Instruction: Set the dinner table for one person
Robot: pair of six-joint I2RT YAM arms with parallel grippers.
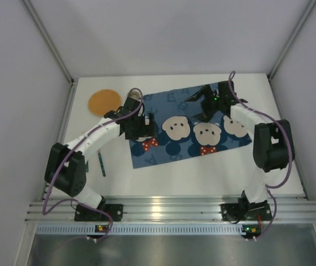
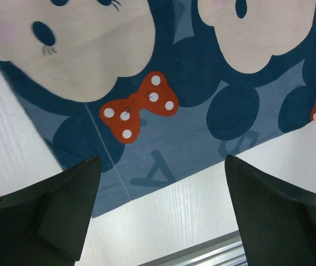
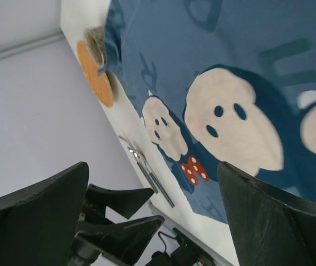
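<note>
Hidden or unclear:
- The left arm covers the far left corner of the placemat [image 1: 194,119] in the top view. The right arm covers its right edge and part of the fourth face.
- The cutlery [image 1: 101,164] is a thin dark strip from above. In the right wrist view it looks like silver pieces lying together [image 3: 147,173]; how many, I cannot tell.
- A blurred pale shape [image 3: 96,43] sits at the placemat corner by the coaster [image 3: 94,75]; I cannot tell what it is.
- The left wrist view cuts the placemat [image 2: 169,149] off on all sides but the near and left edges.

Counts:
- One blue placemat.
- Four pale cartoon faces in the top view.
- Two red dotted bows there, [image 1: 151,143] and [image 1: 207,149].
- One round orange coaster [image 1: 103,102].
- Two arms.

Dinner table [image 1: 174,177]: white and flat under everything, and it fills the floor of the booth. Bare strips show in both wrist views, [image 2: 202,205] and [image 3: 126,119]. The placemat lies skewed at its middle. The coaster is at far left, apart from the cloth. The cutlery is at near left, off the cloth.

Left gripper [image 1: 141,132] [image 2: 161,221]: jaws spread wide, holding nothing, over the placemat's near left edge.

Right gripper [image 1: 200,105] [image 3: 155,221]: jaws spread wide, holding nothing, over the far side of the placemat.
</note>
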